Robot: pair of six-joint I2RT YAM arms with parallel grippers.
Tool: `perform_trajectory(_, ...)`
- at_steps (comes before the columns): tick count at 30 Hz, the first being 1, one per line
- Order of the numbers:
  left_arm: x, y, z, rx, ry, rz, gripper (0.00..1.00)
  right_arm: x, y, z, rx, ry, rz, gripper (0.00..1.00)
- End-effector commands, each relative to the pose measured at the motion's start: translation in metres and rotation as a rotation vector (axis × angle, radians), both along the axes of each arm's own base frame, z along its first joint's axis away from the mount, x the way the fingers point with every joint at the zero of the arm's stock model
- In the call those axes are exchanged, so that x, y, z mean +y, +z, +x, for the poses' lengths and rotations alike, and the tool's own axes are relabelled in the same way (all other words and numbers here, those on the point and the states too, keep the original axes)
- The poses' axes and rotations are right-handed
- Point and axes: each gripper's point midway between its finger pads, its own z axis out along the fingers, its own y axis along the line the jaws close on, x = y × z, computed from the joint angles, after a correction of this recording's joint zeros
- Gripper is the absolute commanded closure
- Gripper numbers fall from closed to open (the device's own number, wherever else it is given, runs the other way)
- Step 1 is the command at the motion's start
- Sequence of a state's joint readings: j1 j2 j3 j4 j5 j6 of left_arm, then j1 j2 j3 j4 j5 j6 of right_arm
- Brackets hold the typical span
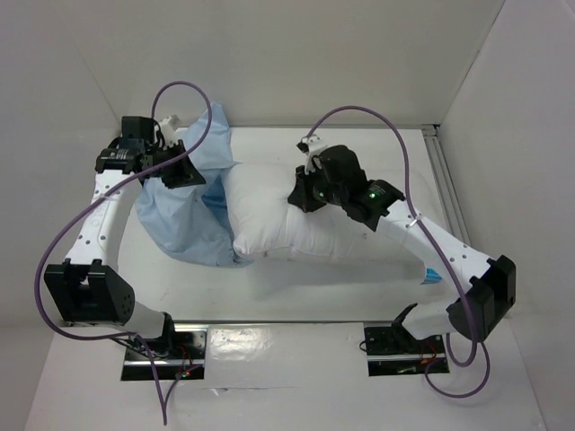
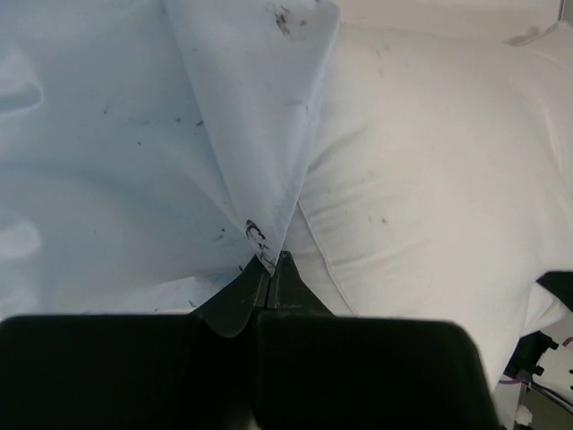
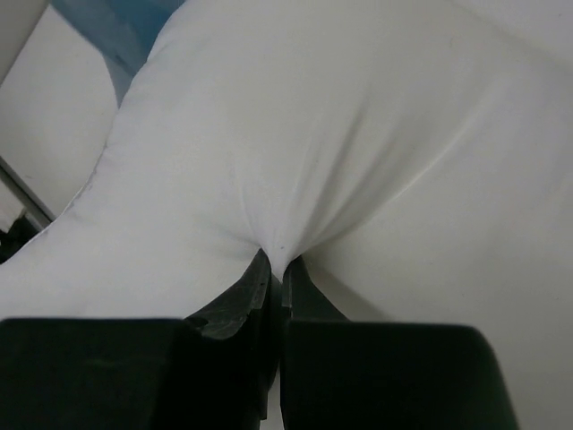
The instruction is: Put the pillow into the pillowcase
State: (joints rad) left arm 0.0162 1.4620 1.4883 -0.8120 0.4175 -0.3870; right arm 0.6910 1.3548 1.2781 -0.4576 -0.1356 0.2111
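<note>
The plump white pillow [image 1: 296, 224] lies across the middle of the table, its left end against the light-blue speckled pillowcase [image 1: 184, 220]. My left gripper [image 1: 184, 171] is shut on a fold of the pillowcase [image 2: 134, 161], pinched between its black fingertips [image 2: 285, 269] and pulled up into a tent; the pillow [image 2: 430, 197] lies to its right. Over the pillow's middle, my right gripper [image 1: 305, 193] is shut on a pinch of the pillow [image 3: 295, 143]; creases in the white cloth gather into its fingers [image 3: 246, 287].
White walls close in the table on the left, back and right. A metal rail [image 1: 445, 180] runs along the right side. Purple cables [image 1: 193, 99] loop over both arms. The arm bases [image 1: 162, 346] stand at the near edge.
</note>
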Motion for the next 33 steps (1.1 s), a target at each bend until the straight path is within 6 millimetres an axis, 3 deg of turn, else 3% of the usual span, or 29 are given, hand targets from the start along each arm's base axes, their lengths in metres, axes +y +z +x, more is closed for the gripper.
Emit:
perform_trajectory(1,-0.008,0.015,-0.008,-0.051,-0.078,-0.029,1.0,0.017,0.093,0.044,-0.193,-0.16,0.272,1.0)
perform_trajectory(5,-0.021,0.022,-0.011,-0.051,-0.129,-0.075,1.0,0.009,0.089,0.079,-0.158,-0.41,0.332,1.0)
perform_trajectory(8,-0.023,0.026,-0.016,-0.059,-0.152,-0.064,1.0,0.016,0.083,0.092,-0.144,-0.466,0.336,1.0)
perform_trajectory(12,-0.031,0.033,-0.024,-0.067,-0.194,-0.101,1.0,0.029,0.056,0.101,-0.116,-0.525,0.309,1.0)
perform_trajectory(16,-0.04,0.021,-0.042,-0.014,-0.226,-0.126,1.0,0.035,0.017,0.11,-0.059,-0.591,0.276,1.0)
perform_trajectory(19,-0.033,0.009,-0.054,0.023,-0.191,-0.088,1.0,0.035,0.023,0.112,-0.068,-0.6,0.284,1.0)
perform_trajectory(27,-0.013,-0.021,-0.086,0.118,-0.098,0.038,1.0,0.035,0.077,0.108,-0.125,-0.567,0.366,1.0)
perform_trajectory(29,-0.011,-0.018,-0.095,0.106,-0.092,0.047,1.0,0.041,0.068,0.116,-0.113,-0.556,0.341,1.0)
perform_trajectory(32,-0.008,-0.021,-0.102,0.113,-0.076,0.068,1.0,0.052,0.072,0.124,-0.096,-0.515,0.357,1.0)
perform_trajectory(33,-0.006,-0.022,-0.101,0.113,-0.069,0.077,1.0,0.05,0.07,0.137,-0.087,-0.524,0.366,1.0)
